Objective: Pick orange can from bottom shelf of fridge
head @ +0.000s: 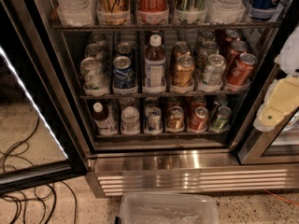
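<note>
The fridge point(187, 169) stands open in front of me. Its bottom shelf point(161, 135) holds a row of small bottles and cans. The orange can point(198, 118) stands upright there, second from the right, between a gold-brown can point(176, 118) and a green can point(220, 117). My gripper point(275, 104), a cream and white shape, is at the right edge of the view. It sits outside the fridge by the right door frame, to the right of the orange can and slightly above it, apart from it and holding nothing that I can see.
The rack above holds taller cans and a bottle point(154, 64). The open glass door point(32, 106) stands at the left, with cables point(18, 195) on the floor beneath it. A clear plastic bin point(168, 210) sits on the floor before the ribbed steel base.
</note>
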`<state>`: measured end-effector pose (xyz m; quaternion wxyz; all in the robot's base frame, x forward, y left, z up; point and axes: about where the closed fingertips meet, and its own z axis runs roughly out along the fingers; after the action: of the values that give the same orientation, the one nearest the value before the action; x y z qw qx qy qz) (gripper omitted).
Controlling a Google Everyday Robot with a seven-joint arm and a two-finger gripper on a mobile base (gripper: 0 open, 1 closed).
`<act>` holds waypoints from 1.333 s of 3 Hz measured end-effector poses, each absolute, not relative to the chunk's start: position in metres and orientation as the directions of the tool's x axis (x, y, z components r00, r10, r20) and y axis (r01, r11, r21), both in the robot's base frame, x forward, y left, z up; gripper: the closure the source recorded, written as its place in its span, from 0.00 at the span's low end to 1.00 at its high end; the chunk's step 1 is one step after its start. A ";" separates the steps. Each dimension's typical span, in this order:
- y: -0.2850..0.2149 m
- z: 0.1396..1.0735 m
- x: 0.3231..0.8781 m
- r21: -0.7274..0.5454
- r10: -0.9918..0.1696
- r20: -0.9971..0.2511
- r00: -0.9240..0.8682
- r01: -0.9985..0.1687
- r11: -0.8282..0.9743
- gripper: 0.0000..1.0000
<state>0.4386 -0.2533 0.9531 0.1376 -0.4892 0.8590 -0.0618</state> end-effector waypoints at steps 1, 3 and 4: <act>-0.253 0.951 0.437 -0.237 -0.848 -0.192 -0.494 -0.815 0.528 0.00; -0.167 0.897 0.389 -0.078 -0.701 -0.428 -0.571 -0.749 0.658 0.00; -0.128 0.861 0.390 0.013 -0.628 -0.549 -0.552 -0.757 0.653 0.00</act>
<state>0.3901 -0.1283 0.8613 0.2577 -0.3971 0.8720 0.1250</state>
